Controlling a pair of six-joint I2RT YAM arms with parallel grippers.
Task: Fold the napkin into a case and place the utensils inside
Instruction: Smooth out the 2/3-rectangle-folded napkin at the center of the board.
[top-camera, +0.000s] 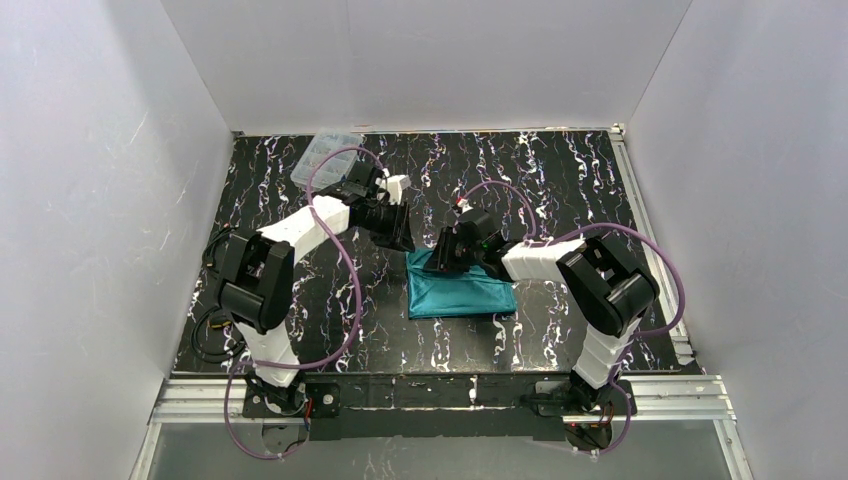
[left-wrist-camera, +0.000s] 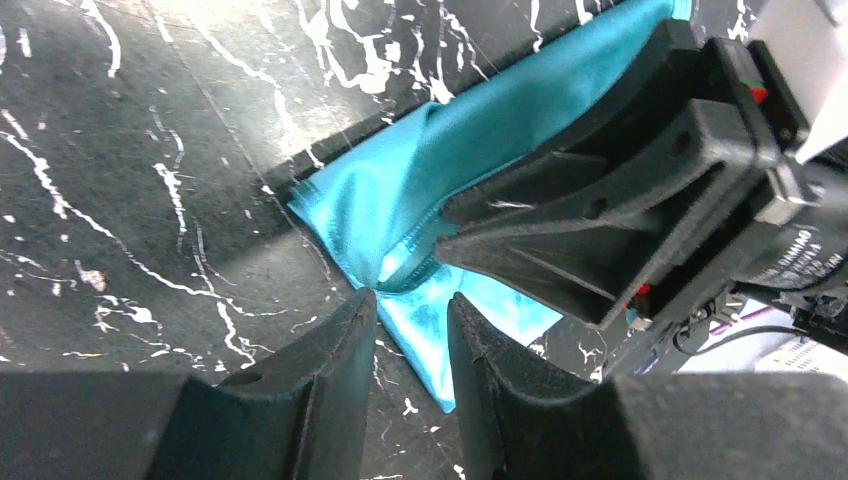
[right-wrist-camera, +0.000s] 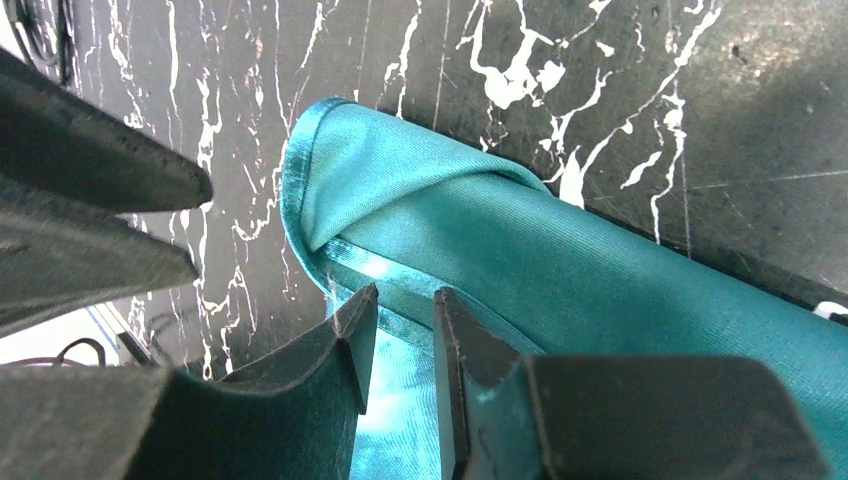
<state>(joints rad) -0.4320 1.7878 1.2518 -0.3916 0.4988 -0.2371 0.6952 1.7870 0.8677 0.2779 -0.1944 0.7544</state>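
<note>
Because both wrists crowd over the same corner, the top view hides the fingertips: the left gripper (top-camera: 398, 232) and right gripper (top-camera: 447, 255) show there only as dark housings meeting at the far left corner of the napkin (top-camera: 462, 290). The napkin lies folded into a flat teal rectangle on the table (top-camera: 560, 180), near the middle and a little toward the right arm. Its far edge is partly covered by the right gripper.

In the left wrist view, the left fingers (left-wrist-camera: 335, 345) stand a little apart, with a narrow gap through which cloth and bare table show. The hemmed corner of the napkin bunches up right at their tips. Whether it touches a pad is hard to make out. The right gripper fills the right side of that view and hides much of the cloth.

In the right wrist view, the right fingers (right-wrist-camera: 345, 345) are also narrowly parted, just over a rolled, lifted fold at the corner. Teal fills the whole gap, so I cannot tell whether the cloth is pinched or merely lies beneath. The napkin runs out of frame at the lower right.

A clear box (top-camera: 322, 155) sits at the far left of the table, its contents too small to make out.
</note>
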